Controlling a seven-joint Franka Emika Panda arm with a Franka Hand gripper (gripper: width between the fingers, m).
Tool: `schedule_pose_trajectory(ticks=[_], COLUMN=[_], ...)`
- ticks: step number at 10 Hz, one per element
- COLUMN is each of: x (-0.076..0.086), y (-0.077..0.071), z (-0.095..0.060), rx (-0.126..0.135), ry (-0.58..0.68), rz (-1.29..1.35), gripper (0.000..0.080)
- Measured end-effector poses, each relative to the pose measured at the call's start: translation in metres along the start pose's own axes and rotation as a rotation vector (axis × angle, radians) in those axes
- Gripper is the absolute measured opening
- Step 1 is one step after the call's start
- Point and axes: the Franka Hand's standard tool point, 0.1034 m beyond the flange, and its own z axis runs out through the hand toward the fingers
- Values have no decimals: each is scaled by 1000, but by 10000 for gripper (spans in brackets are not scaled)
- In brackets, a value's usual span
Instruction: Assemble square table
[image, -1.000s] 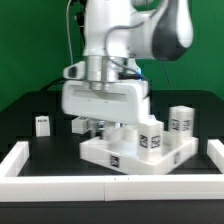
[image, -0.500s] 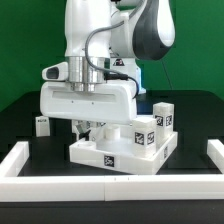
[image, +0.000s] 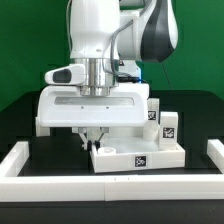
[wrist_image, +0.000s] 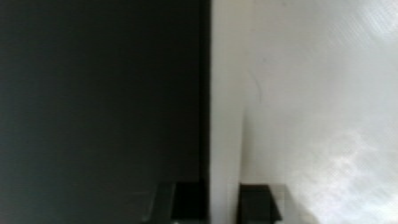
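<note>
The square table's white top (image: 140, 156) lies on the black surface, its tagged front edge facing the exterior view. My gripper (image: 97, 141) is shut on the top's raised rim at its corner on the exterior view's left. In the wrist view the white rim (wrist_image: 224, 120) runs between the two dark fingertips (wrist_image: 192, 203), with the top's white inside (wrist_image: 320, 110) on one side and the black surface (wrist_image: 89, 100) on the other. Two tagged white legs (image: 170, 125) (image: 153, 110) stand upright on the top, on the exterior view's right.
White wall bars edge the black surface at the front (image: 110, 184), on the exterior view's left (image: 18, 160) and on its right (image: 215, 150). The wide white hand body (image: 90, 110) hides what lies behind it. A green backdrop stands behind.
The hand has turned while holding the rim. The top swung from a corner-forward pose to one with its tagged edge square to the exterior view, and shifted slightly to that view's right.
</note>
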Motion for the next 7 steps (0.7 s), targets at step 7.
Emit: schedule_pose_trajectory(ticks=[7], x=[53], y=[-42], z=[0], rx=[-46], ry=[60], rz=[-750], gripper=[74])
